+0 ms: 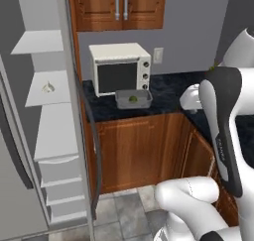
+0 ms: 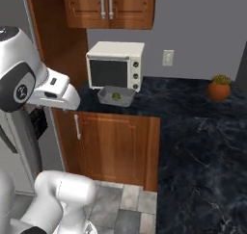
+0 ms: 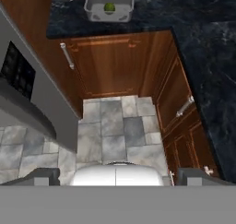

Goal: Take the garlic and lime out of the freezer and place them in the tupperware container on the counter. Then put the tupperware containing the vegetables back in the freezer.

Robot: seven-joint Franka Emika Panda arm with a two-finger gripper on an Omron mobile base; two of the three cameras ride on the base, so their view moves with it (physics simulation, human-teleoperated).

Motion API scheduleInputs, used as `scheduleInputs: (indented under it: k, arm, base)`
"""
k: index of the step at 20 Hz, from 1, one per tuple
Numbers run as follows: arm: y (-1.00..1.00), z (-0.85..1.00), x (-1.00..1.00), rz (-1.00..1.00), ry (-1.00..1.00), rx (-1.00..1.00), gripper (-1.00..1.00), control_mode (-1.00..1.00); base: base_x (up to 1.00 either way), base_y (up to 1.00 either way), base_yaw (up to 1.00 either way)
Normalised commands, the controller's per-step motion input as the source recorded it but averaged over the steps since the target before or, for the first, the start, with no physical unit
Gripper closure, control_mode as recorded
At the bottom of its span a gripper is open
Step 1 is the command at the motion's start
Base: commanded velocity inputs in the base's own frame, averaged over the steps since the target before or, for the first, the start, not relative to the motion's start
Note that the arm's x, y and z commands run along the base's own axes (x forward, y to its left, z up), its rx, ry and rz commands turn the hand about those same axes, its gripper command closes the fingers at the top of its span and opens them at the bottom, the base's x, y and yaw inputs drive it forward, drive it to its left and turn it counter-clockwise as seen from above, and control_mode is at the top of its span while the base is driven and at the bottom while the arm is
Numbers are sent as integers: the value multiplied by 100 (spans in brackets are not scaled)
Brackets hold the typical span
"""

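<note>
The lime [image 1: 133,98] lies inside the tupperware container [image 1: 133,99], a small dark-green ball on the tub's floor, and shows there in the right base view [image 2: 116,96] and the hand view [image 3: 109,7] as well. The container [image 2: 116,96] sits on the counter [image 1: 168,93], just in front of the cream toaster oven [image 1: 120,68]. The garlic [image 1: 48,88] rests on a pale shelf of the freezer [image 1: 42,136], whose door stands open at the left of the left base view.

The gripper [image 3: 117,176] hangs well apart from both, over the grey tiled floor [image 3: 115,126] in front of the brown cabinet doors [image 3: 108,64]. Its two finger tips [image 3: 44,176] stand spread wide with nothing between them. In the hand view the container [image 3: 109,6] lies far ahead of the tips, at the top edge. A small potted plant [image 2: 219,87] stands further along the counter [image 2: 193,112], well away from the tub.
</note>
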Motion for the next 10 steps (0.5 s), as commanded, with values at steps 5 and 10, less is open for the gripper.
scheduleInputs:
  k: [5,10]
  arm:
    - [0,0,0,0,0,0,-100,100]
    - [0,0,0,0,0,0,-100,100]
  base:
    - [-97,21,0]
    - [-54,49,0]
